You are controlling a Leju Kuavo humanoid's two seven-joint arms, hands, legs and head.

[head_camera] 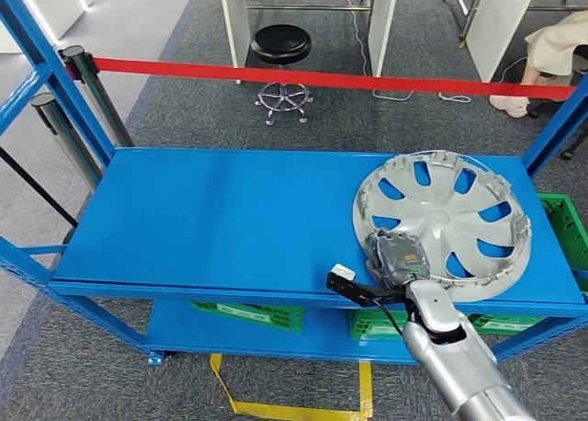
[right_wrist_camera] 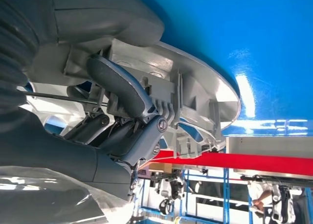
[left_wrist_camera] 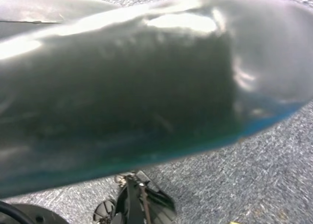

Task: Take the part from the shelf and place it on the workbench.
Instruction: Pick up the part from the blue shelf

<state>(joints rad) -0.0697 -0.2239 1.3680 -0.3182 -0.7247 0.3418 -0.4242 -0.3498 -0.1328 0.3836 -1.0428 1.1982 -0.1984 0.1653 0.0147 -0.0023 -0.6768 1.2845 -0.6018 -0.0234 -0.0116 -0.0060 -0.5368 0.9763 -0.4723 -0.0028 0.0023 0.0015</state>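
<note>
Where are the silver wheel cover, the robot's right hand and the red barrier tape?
wheel cover (head_camera: 463,200), head view, on a silver spoke near its hub.
right hand (head_camera: 401,258), head view, on the grey back of the hand at the cover's near rim.
red barrier tape (head_camera: 333,77), head view, mid-span of the band.

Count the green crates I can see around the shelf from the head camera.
4. One sits on the lower shelf left of centre, one sits beside it behind the right hand, one sits right of the forearm, and one stands past the shelf's right end. More may be hidden under the top shelf.
</note>
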